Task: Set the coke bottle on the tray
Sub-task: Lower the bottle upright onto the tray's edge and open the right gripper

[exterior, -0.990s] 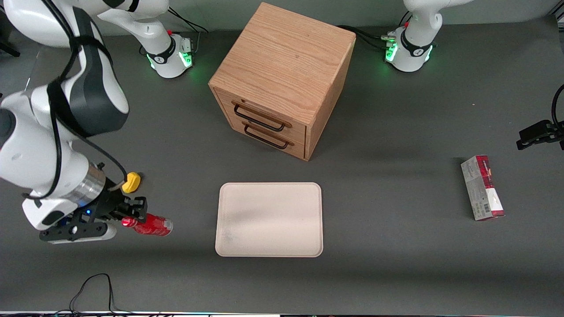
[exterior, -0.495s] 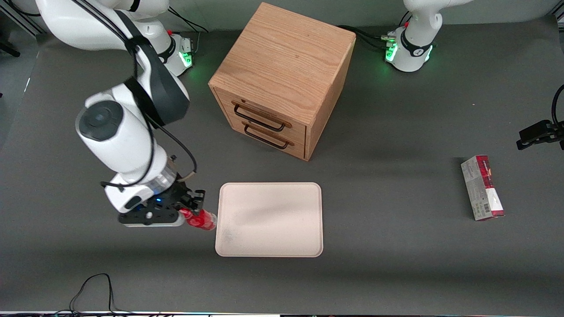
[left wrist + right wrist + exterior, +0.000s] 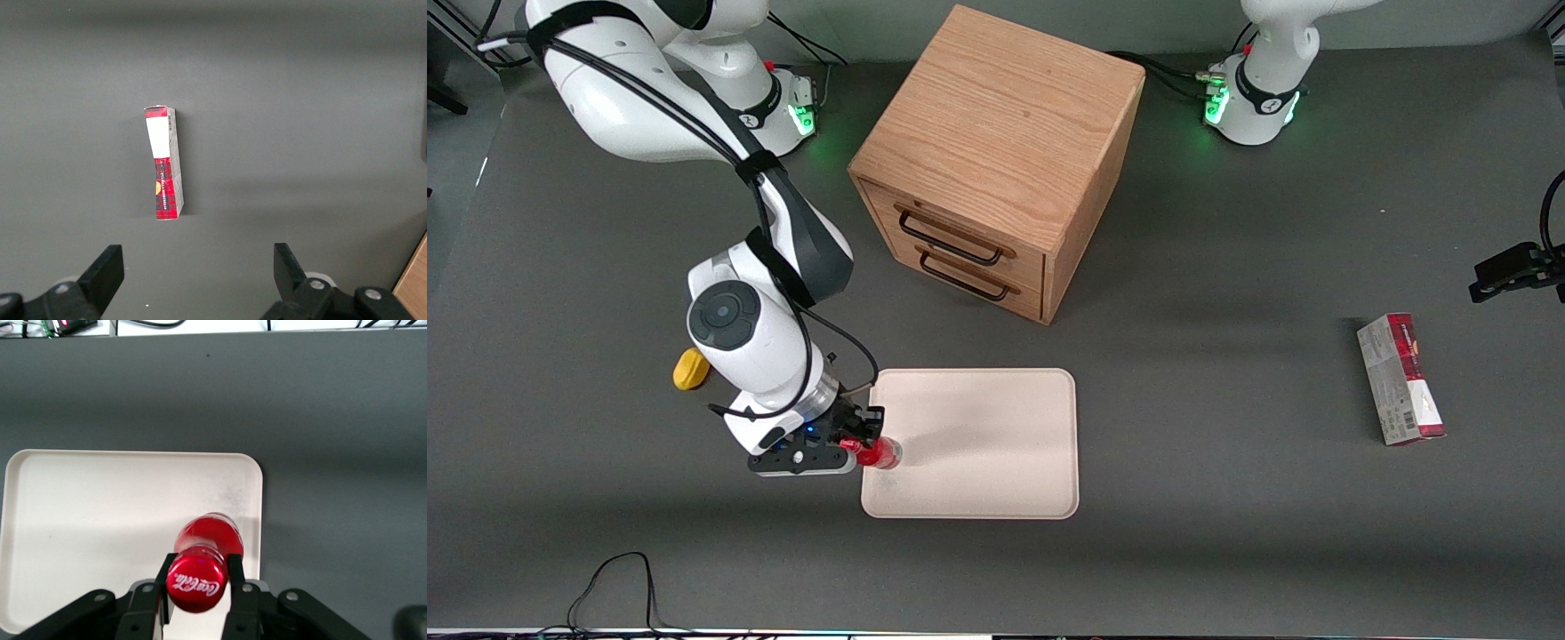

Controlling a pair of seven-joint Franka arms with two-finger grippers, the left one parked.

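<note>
One container matters here, the tray (image 3: 996,444), and nothing lies flat in it. Its pale floor carries only a grey smudge toward the corner closest to the working arm's end and nearest the camera. Above that same end hangs the coke bottle (image 3: 878,452), held by the gripper (image 3: 860,442), whose two fingers (image 3: 164,581) are clamped on the bottle's neck just under the red cap. Seen from the wrist, the bottle (image 3: 203,560) hangs over the tray (image 3: 100,520) inside the rim; whether its base touches the floor cannot be told.

Farther from the camera than the gripper, toward the working arm's end, a yellow lump (image 3: 691,369) sits on the table beside the arm's wrist. Toward the parked arm's end, well apart from the tray, a red-and-grey carton (image 3: 1400,379) lies on the table; it also shows in the left wrist view (image 3: 164,163).

Farthest back stands the wooden cabinet (image 3: 996,160), both of its drawers (image 3: 960,258) shut.
</note>
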